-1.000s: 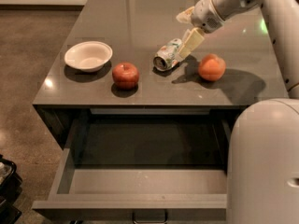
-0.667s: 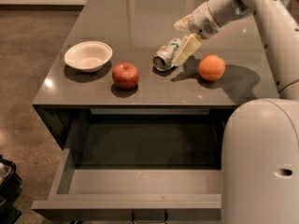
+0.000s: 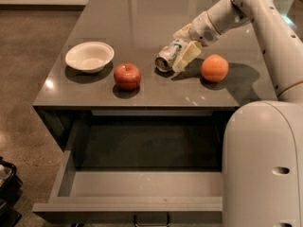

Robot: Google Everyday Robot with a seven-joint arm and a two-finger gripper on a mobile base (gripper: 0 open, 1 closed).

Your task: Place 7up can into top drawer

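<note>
The 7up can (image 3: 168, 56) lies on its side on the dark countertop, silver end toward me, between the red apple and the orange. My gripper (image 3: 178, 51) reaches in from the upper right and is open, with its pale fingers (image 3: 187, 56) standing on either side of the can's rear part. The can rests on the counter. The top drawer (image 3: 142, 204) is pulled out wide below the counter's front edge. Its inside holds nothing, and its small metal handle shows at the bottom.
A white bowl (image 3: 89, 56) sits at the counter's left. A red apple (image 3: 127, 75) is left of the can and an orange (image 3: 215, 68) right of it. My white base (image 3: 265, 164) fills the lower right, beside the drawer.
The gripper has come down and a little left so its fingers now straddle the can. The can, fruit, bowl and drawer have not moved.
</note>
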